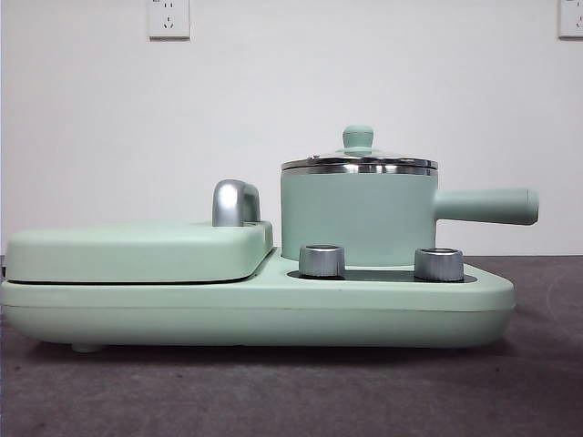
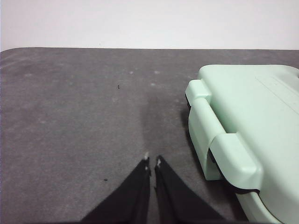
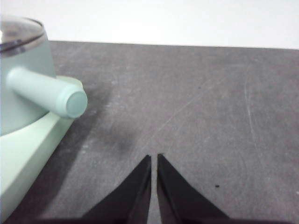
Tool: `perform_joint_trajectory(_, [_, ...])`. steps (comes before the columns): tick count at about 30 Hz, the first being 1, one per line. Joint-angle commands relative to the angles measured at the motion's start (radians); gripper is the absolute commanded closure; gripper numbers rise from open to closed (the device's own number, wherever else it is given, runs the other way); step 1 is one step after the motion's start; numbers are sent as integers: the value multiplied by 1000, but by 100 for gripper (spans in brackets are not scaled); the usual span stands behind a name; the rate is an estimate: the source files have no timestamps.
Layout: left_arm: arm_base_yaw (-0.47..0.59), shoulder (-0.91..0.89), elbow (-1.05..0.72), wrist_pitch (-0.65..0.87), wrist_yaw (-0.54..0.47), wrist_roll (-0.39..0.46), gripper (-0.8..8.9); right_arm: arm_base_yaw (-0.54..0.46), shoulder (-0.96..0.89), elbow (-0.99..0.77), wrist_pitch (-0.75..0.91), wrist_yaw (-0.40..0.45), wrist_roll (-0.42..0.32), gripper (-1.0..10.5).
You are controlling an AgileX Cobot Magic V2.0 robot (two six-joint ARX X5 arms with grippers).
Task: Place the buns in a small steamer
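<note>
1. Nearest the front camera sat the two steel knobs point(image 1: 322, 260) on the green cooker base point(image 1: 255, 309); just behind them stood the small steamer point(image 1: 357, 211), its glass lid point(image 1: 358, 157) on and its handle point(image 1: 485, 206) pointing to 3 o'clock.
2. No buns showed in any view, so I could not tell where they lay.
3. The left gripper point(image 2: 152, 161) hung over bare mat beside the flat griddle point(image 2: 247, 121), jaws together on nothing. The right gripper point(image 3: 154, 157) hung over mat off the handle's tip, jaws likewise closed and empty.
4. Likely risks: the closed lid blocked any drop-in, and its small knob point(image 1: 358, 137) could slip from a pinch; a sweeping arm could strike the jutting handle and turn the pot.
5. Open mat point(image 3: 210, 102) lay at 3 and 9 o'clock of the cooker.
</note>
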Motion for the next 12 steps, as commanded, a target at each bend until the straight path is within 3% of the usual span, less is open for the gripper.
perform_joint_trajectory(1, [1,-2,-19,-3,5,9,793,-2,-1,-5,11,0,-7,927])
perform_joint_trajectory(12, [1,-2,-19,-3,5,9,793,-3,-1,-11,10,0,-7,927])
